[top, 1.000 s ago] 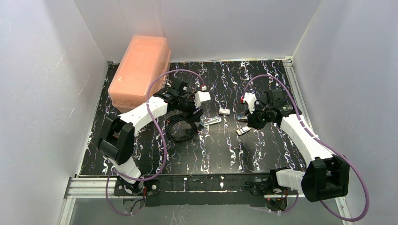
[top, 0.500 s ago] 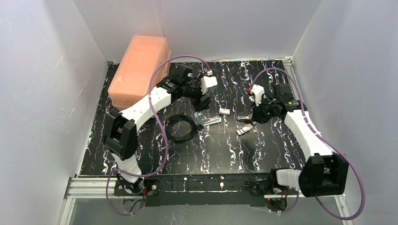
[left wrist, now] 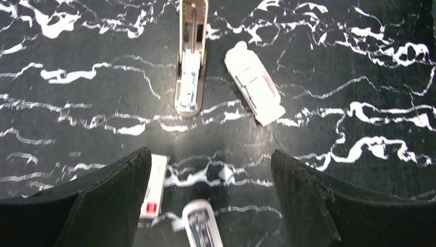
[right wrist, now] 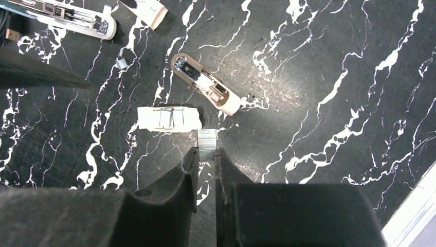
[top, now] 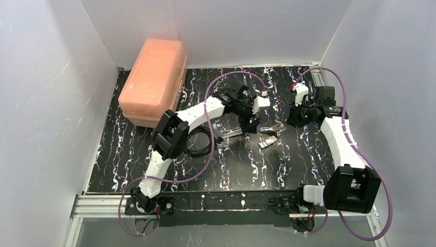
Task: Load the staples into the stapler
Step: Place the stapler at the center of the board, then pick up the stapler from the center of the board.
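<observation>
Jaws of the left gripper (left wrist: 211,157) have opened wide near the stapler (left wrist: 191,67) mid-table; the right gripper (right wrist: 206,152) pinches the staples (right wrist: 207,140), ready for loading.

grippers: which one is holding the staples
The right gripper: it pinches the silvery staples strip between its tips. The left gripper hangs wide open, holding nothing.

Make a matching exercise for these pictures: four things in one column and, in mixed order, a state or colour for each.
Things:
1. staples
2. left end effector
3. plastic box
4. cable

Descriptions:
A. pale orange
B. open, holding nothing
C. black, coiled
D. gripped by the right end effector

Pairs: 1-D, 2-B, 3-A, 4-C.
</observation>
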Robot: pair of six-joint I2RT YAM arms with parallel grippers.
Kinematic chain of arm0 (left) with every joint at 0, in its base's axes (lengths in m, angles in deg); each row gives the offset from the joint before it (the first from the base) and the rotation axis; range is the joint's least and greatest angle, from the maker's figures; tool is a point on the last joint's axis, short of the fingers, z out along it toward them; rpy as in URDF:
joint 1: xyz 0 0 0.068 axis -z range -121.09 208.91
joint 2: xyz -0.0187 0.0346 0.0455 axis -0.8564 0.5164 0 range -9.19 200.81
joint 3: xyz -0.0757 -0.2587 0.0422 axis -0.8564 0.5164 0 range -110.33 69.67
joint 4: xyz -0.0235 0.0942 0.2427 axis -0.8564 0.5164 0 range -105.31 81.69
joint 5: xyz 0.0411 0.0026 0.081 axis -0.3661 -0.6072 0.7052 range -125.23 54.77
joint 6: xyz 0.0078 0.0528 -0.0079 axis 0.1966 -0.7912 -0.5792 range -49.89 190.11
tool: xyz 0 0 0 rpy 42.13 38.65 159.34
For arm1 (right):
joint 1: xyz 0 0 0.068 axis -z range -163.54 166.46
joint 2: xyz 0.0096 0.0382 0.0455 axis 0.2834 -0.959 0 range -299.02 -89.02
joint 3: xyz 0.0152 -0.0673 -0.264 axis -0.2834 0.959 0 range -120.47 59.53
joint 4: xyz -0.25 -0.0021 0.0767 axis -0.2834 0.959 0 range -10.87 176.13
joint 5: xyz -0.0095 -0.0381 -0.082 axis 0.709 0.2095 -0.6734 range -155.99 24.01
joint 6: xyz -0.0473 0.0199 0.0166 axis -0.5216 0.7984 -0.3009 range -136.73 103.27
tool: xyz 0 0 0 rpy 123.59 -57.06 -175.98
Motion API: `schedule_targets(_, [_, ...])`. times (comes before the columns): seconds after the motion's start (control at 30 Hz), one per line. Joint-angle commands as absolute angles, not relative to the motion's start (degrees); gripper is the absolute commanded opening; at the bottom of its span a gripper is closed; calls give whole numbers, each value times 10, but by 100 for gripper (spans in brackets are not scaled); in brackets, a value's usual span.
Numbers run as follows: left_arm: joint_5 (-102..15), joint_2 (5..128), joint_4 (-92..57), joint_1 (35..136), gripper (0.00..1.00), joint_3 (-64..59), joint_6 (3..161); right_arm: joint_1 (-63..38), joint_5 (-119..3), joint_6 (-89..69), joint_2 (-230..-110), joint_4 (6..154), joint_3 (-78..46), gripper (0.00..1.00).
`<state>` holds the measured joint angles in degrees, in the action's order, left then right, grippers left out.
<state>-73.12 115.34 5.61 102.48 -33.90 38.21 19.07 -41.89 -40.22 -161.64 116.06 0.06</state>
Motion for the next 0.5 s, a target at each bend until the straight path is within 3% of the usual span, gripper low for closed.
schedule_targets(0.0, [-763, 1200, 67, 1037, 84, -423, 418, 209, -414, -390, -1622, 1157, -21, 6])
schedule_targets(0.47, [-744, 1327, 56, 1058, 74, -539, 464, 250, -381, -422, -1623, 1172, 5, 6])
